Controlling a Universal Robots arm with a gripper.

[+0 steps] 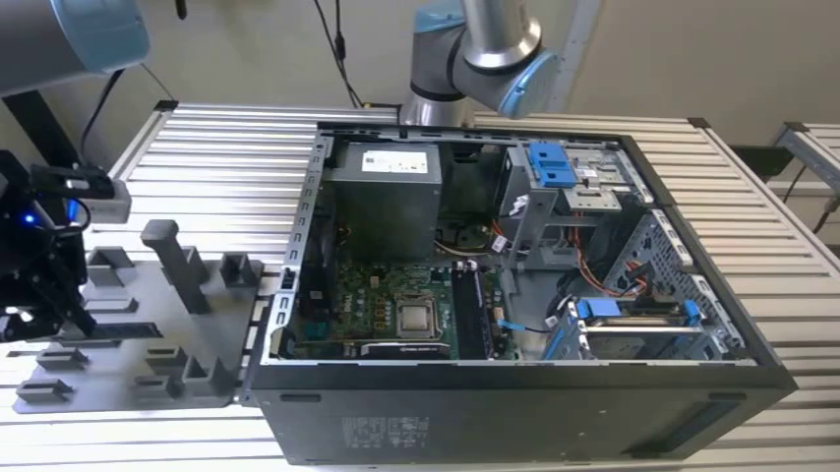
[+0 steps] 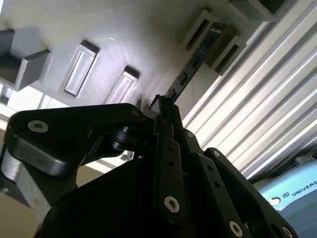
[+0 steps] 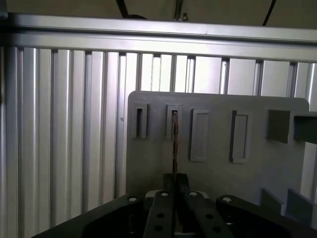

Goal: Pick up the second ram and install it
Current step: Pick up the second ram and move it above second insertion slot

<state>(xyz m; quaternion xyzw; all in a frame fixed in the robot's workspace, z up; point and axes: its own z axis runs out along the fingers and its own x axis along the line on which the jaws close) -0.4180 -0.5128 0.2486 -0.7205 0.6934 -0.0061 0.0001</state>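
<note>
While its two black fingers are pressing together, the gripper [image 3: 175,179] is clamping the near edge of the second ram [image 3: 175,141], as both wrist views are showing. Running straight out from the fingertips, the thin dark stick is standing on edge. Its far end is hanging in the air above the raised blocks of the grey holder plate [image 3: 218,173]. Flanking the stick on either side of the hand, other rectangular holder blocks [image 3: 199,135] are rising from that same plate. Beyond the plate, the ribbed metal table [image 3: 59,124] is spreading out beneath everything. Well apart from the hand, toward the exterior view's right, an opened computer case [image 1: 552,413] is lying on its side, its green motherboard [image 1: 374,300] facing upward.
</note>
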